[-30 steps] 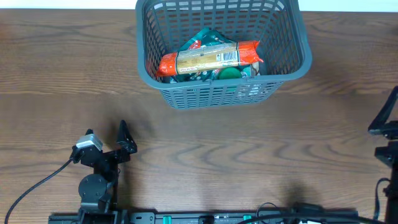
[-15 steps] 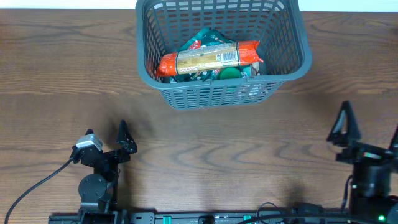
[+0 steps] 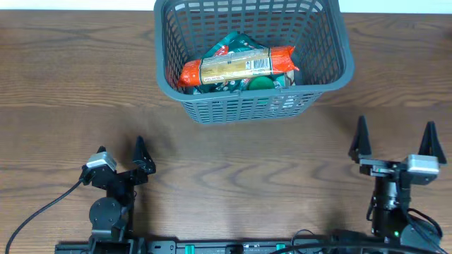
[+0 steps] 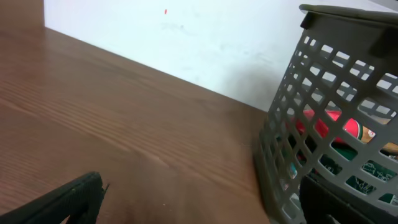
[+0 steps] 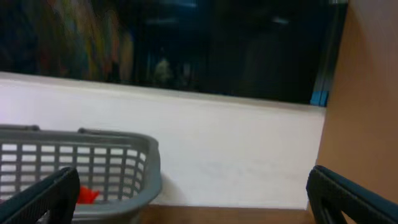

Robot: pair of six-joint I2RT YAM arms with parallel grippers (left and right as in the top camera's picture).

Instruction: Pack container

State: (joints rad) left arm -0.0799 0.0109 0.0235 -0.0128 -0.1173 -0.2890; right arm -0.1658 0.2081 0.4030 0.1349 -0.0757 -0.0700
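Observation:
The container (image 3: 247, 107), a dark grey slotted basket, stands at the back middle of the table. Inside it a long orange and tan snack pack (image 3: 236, 65) lies across green packs (image 3: 233, 44). My left gripper (image 3: 120, 152) rests open and empty at the front left, well short of the basket. My right gripper (image 3: 395, 141) stands open and empty at the front right, fingertips pointing toward the back. In the left wrist view the basket's lattice wall (image 4: 311, 124) fills the right side, past the open gripper (image 4: 199, 211). The right wrist view shows the basket's rim (image 5: 124, 149) to the left of the open gripper (image 5: 193, 205).
The brown wooden table (image 3: 70, 85) runs across the whole view, with a white wall (image 4: 205, 43) behind it. A black cable (image 3: 35, 212) trails from the left arm's wrist to the front left corner.
The right arm has swung in from the right edge to the front right, its open gripper now facing the back. The left arm and basket have not moved.

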